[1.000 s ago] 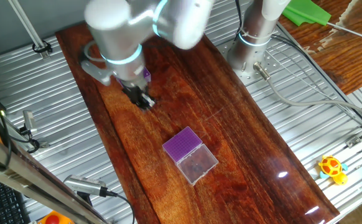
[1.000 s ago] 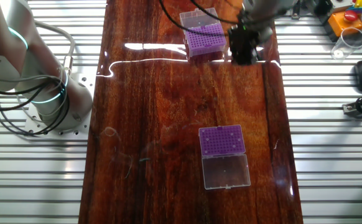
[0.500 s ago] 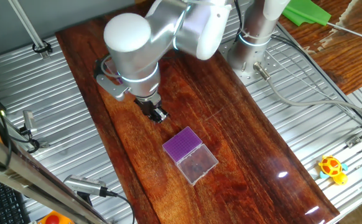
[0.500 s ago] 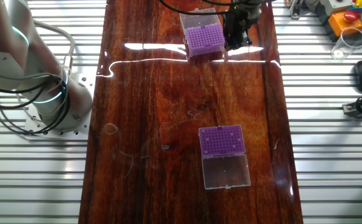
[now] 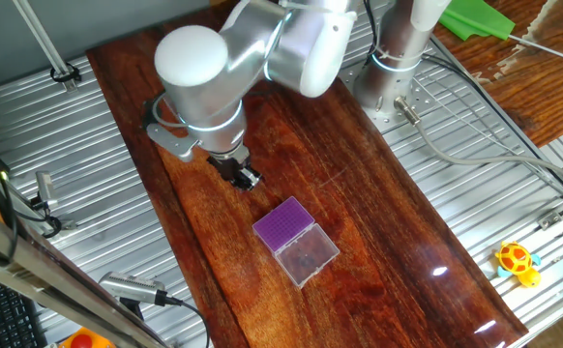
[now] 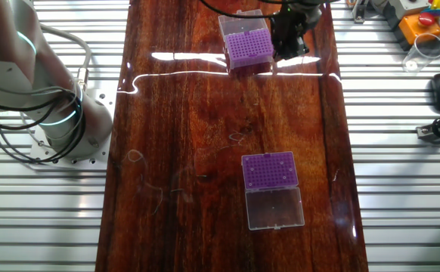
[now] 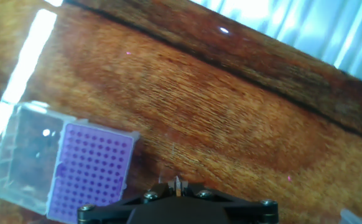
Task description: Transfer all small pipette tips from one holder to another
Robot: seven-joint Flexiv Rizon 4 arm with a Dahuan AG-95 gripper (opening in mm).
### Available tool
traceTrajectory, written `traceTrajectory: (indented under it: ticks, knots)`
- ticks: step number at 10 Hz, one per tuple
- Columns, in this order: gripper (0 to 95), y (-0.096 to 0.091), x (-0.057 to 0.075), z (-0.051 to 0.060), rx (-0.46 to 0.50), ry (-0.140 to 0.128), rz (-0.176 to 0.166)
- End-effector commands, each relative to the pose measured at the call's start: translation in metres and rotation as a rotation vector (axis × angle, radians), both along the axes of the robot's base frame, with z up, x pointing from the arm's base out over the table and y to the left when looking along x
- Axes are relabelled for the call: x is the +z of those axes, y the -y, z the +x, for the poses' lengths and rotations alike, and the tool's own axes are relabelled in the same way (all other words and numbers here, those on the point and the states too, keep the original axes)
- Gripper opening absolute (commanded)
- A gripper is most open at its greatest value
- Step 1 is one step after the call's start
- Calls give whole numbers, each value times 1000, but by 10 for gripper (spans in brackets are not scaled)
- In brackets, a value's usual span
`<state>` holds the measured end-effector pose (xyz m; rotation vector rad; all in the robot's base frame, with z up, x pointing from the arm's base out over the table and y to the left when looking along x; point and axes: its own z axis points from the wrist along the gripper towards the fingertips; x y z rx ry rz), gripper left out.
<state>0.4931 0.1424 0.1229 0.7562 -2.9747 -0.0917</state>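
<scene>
Two purple pipette tip holders stand on the wooden table. One holder (image 6: 249,47) is at the far end with its clear lid (image 6: 239,23) open behind it. The hand view shows this holder (image 7: 91,171) down left of the fingers. The other holder (image 5: 283,224) (image 6: 269,170) lies mid-table with its clear lid (image 5: 307,255) folded open. My gripper (image 5: 246,177) (image 6: 288,50) hovers just beside the far holder, not over it. Its fingertips (image 7: 176,182) are pressed together. I cannot make out a tip between them. The arm hides the far holder in one fixed view.
The arm's base (image 5: 390,72) is bolted beside the table's long edge, with cables (image 5: 475,145) trailing off it. A yellow toy (image 5: 517,261) sits on the metal slats to the right. A clear cup (image 6: 426,50) and control boxes stand beyond the table edge.
Over the last second the gripper slid along the table past the far holder's side. In the last half second it has hardly moved. The jaws stay together.
</scene>
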Motion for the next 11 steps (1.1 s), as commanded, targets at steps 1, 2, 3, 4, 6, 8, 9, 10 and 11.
traceTrajectory:
  ticks: [1, 2, 3, 4, 6, 8, 9, 10, 11]
  knots:
    - [0, -21, 5, -16, -25, 0, -6]
    - [0, -29, 3, -22, -35, 0, -11]
    - [0, -37, 0, -31, -38, -4, -17]
    - [0, -45, -4, -40, -52, 2, -15]
    - [0, -56, -10, -46, -80, 3, -13]
    - [0, -66, -13, -50, -107, 7, -10]
    - [0, -71, -15, -51, -121, 8, -11]
    - [0, -75, -16, -52, -131, 8, -14]
    - [0, -80, -18, -53, -141, 9, -17]
